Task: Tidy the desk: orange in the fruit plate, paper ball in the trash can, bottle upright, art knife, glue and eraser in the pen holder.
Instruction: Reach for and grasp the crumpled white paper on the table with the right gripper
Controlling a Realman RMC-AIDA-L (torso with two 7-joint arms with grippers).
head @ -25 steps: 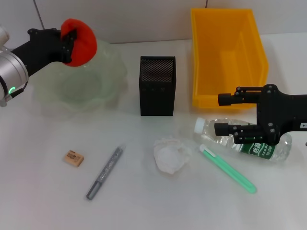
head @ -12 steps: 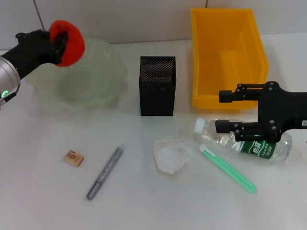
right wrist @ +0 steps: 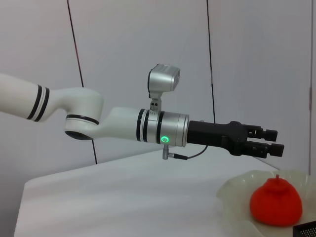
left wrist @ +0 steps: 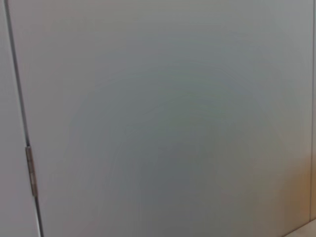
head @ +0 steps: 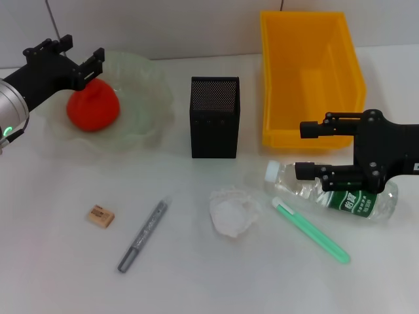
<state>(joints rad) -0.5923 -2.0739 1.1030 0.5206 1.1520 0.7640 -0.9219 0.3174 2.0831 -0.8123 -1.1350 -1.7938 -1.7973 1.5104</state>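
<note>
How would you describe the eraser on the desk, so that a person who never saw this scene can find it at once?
Start at the pale green fruit plate holding the orange, at the desk's far left under the left gripper. Come straight toward the near edge to the eraser, left of the grey art knife. It is the only small tan block; its neighbours are long and thin.

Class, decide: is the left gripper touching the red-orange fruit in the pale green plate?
Apart. The right wrist view shows a clear gap: the left gripper hangs open above the red-orange fruit, which sits in the pale green plate.
</note>
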